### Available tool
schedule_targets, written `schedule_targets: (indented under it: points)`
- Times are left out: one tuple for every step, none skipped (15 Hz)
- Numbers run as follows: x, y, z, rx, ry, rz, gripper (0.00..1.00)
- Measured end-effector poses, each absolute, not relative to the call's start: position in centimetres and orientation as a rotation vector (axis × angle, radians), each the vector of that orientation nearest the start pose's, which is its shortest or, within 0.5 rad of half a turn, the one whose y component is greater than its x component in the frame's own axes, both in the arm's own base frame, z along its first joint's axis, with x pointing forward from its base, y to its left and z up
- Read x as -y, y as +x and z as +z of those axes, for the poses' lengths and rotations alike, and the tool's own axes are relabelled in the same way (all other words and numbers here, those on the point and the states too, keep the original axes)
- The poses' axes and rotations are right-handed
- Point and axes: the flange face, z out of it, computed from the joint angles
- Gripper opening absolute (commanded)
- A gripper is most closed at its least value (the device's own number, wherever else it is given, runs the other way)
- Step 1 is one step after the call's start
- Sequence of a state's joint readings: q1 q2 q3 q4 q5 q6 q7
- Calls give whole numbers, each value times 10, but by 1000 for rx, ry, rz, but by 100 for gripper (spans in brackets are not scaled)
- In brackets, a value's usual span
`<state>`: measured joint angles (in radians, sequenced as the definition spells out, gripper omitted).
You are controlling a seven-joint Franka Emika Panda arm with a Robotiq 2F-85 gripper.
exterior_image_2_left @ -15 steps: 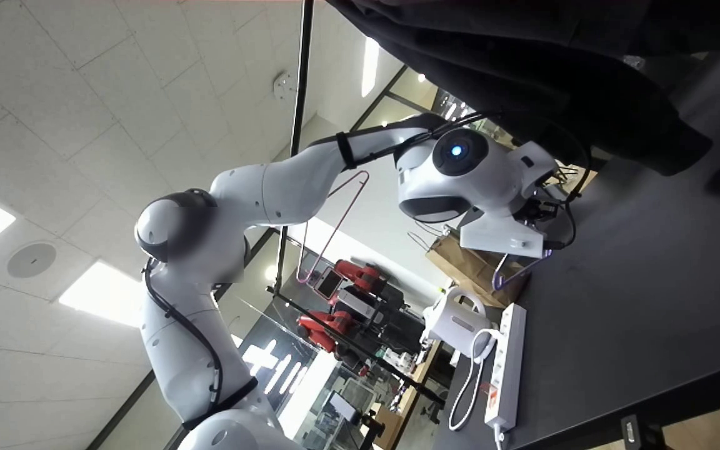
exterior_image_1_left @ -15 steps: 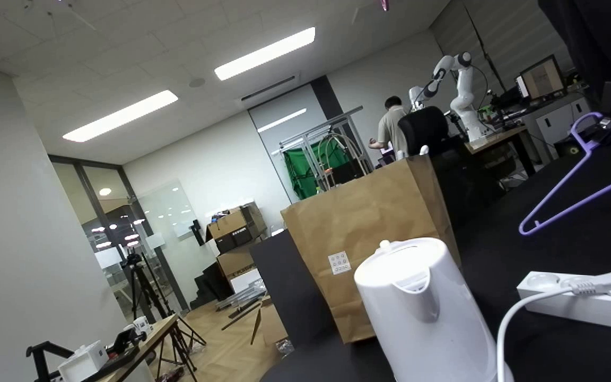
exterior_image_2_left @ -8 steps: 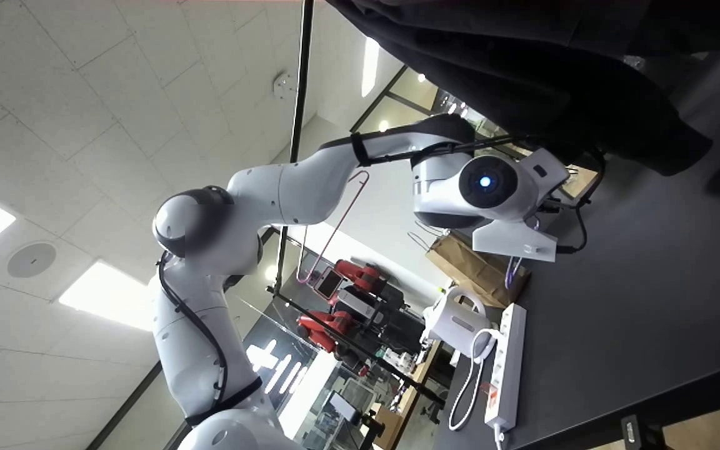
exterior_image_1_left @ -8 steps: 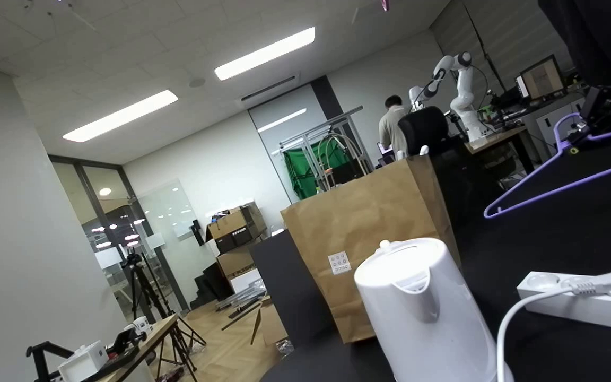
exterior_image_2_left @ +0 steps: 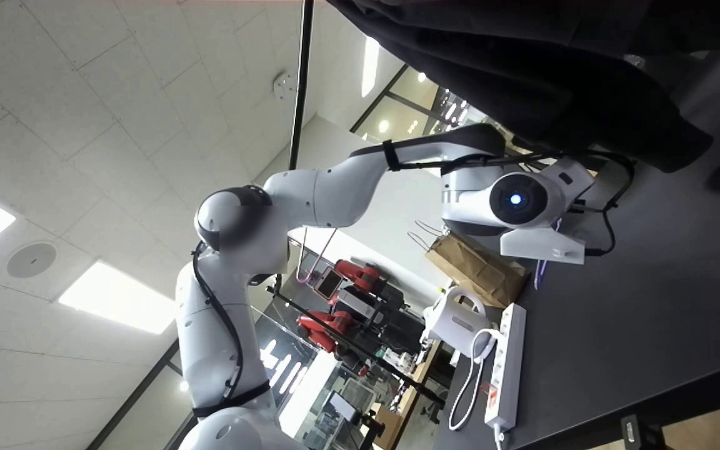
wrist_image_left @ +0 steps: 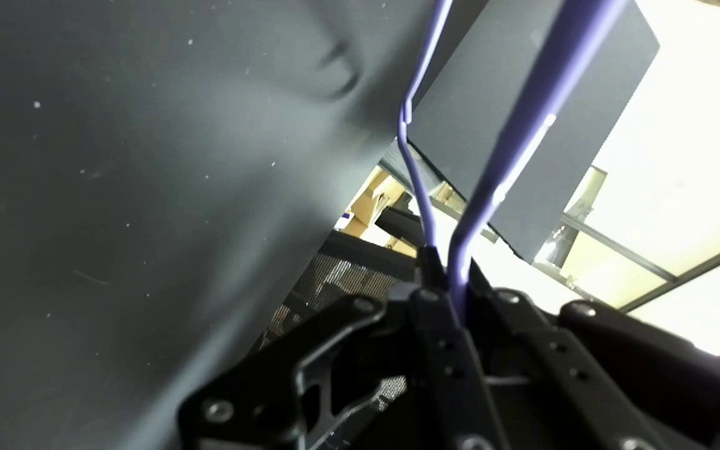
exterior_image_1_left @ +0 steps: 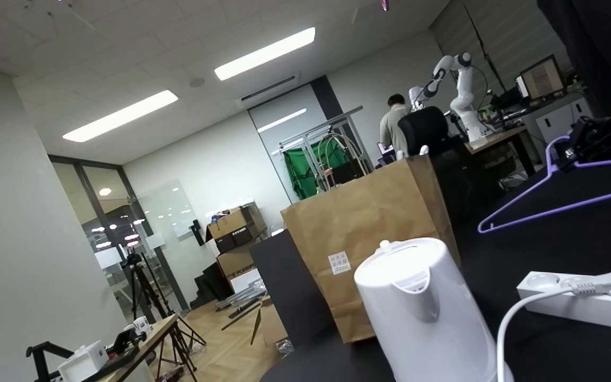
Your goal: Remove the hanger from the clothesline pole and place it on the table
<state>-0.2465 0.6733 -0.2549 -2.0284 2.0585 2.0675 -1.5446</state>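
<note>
In an exterior view, left to right: a brown paper bag (exterior_image_1_left: 372, 217) carries a square white label (exterior_image_1_left: 339, 262) with small ring marks; any finer print is unreadable. A white plastic kettle (exterior_image_1_left: 425, 307) stands next. The thin purple plastic hanger (wrist_image_left: 525, 122) follows, gripped by the black gripper (wrist_image_left: 454, 284), jaws clamped on it near its hook. It is held above the broad near-black tabletop (exterior_image_2_left: 610, 325) — its shadow falls there, apart from it. Compared with half a second ago, the hanger is lower and the white robot arm (exterior_image_2_left: 347, 194) has shifted right. Beyond the white multi-socket power strip (exterior_image_1_left: 586, 310), the tabletop extends to a straight edge — well apart from the hanger.
</note>
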Motion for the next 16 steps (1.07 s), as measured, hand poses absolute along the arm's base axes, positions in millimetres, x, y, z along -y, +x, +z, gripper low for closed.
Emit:
schedule_targets:
  points:
    - [241, 533, 109, -663, -1995, -1054, 2]
    - [241, 537, 102, -674, -1994, -1080, 2]
    - [242, 541, 96, -684, -1995, -1106, 2]
    - [243, 545, 90, -691, -1993, -1141, 2]
    - [243, 548, 85, -693, -1992, -1180, 2]
    - [243, 551, 81, -694, -1993, -1218, 2]
    - [242, 553, 77, -691, -1995, -1253, 2]
    - [242, 555, 74, -688, -1997, -1284, 2]
    - [241, 556, 72, -684, -2000, -1309, 2]
    - [240, 557, 70, -681, -2003, -1329, 2]
    - [239, 558, 68, -677, -2007, -1342, 2]
    - [238, 559, 68, -675, -2009, -1354, 33]
    - [237, 559, 67, -670, -2013, -1359, 35]
    - [236, 559, 67, -666, -2018, -1360, 40]
    - [236, 559, 67, -663, -2025, -1357, 48]
    - [235, 560, 67, -659, -2031, -1354, 54]
